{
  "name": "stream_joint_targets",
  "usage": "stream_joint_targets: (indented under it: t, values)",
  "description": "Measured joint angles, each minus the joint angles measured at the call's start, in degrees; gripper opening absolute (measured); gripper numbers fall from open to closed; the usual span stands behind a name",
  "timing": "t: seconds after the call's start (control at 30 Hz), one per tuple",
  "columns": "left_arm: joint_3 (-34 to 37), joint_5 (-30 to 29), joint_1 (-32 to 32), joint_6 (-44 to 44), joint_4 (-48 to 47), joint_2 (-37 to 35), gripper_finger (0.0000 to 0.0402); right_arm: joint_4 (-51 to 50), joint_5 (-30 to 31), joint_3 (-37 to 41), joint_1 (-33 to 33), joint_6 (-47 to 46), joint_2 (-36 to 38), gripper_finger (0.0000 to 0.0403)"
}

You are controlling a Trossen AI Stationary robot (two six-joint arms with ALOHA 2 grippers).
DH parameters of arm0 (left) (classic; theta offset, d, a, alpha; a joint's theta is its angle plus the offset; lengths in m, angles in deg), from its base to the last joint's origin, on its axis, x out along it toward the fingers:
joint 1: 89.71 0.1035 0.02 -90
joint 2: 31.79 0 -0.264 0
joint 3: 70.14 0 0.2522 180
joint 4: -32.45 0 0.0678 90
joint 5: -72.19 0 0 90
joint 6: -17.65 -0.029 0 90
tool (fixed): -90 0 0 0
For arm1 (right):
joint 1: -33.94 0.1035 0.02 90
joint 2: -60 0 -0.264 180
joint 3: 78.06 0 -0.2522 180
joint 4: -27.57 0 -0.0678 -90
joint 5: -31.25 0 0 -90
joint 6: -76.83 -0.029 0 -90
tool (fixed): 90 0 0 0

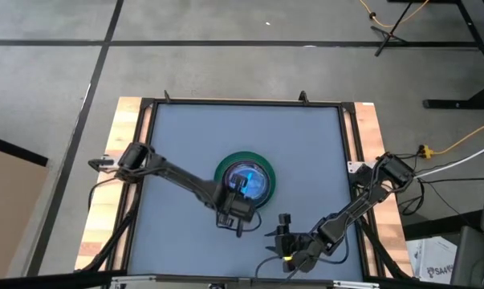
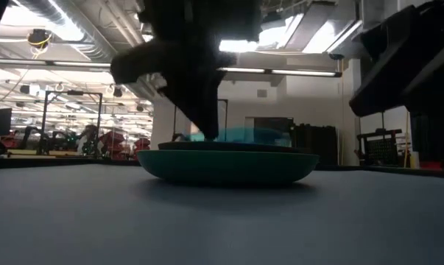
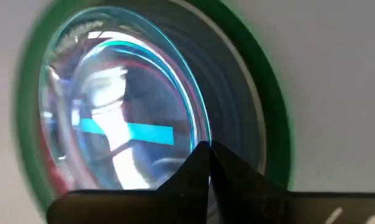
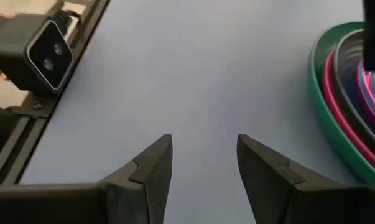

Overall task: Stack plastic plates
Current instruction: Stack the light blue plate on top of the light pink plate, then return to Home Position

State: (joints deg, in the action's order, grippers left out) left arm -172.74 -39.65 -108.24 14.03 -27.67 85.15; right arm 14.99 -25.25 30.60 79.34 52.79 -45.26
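Note:
The plates sit in one stack at the table's middle. A large dark green plate (image 1: 243, 155) (image 2: 222, 168) lies on the mat, and a dark grey plate (image 4: 347, 59) and a hot-pink plate (image 4: 329, 84) are nested in it. A small translucent blue plate (image 1: 254, 181) (image 3: 122, 99) is on top. My left gripper (image 1: 240, 189) (image 3: 209, 152) comes down over the stack's near side, shut at the blue plate's rim. My right gripper (image 1: 283, 234) (image 4: 204, 155) is open, low over bare mat near the table's near edge, right of the stack. My left gripper has its two fingertips closed together on the near rim of the translucent blue plate (image 3: 198, 140). It comes from above and from the near side, slanting down. The plate lies in the stack below, roughly level. The fingertips hide the pinched spot itself.
The grey mat (image 1: 193, 136) lies bare on all sides of the stack, inside a dark frame with wooden side strips (image 1: 105, 209). The low-view camera (image 4: 47, 53) sits at the near edge, ahead of my right gripper. Cables (image 1: 458, 152) run beyond the table's right side.

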Motion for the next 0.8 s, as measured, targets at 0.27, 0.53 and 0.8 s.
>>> stream_joint_targets:
  t: [0.27,0.53,0.8]
  values:
    - [2.32,0.17,1.41,1.30,2.18,0.07,0.0008,1.54,-0.04,0.72,-0.02,0.01,0.00,0.0172]
    - [2.32,0.39,1.39,1.40,2.09,0.07,0.0054,1.78,-0.04,0.72,-0.04,-0.03,0.00,0.0172]
    - [-1.94,0.09,-0.90,3.06,-4.74,-1.34,0.0084,2.37,-4.59,0.72,-0.04,-2.48,0.00,0.0172]
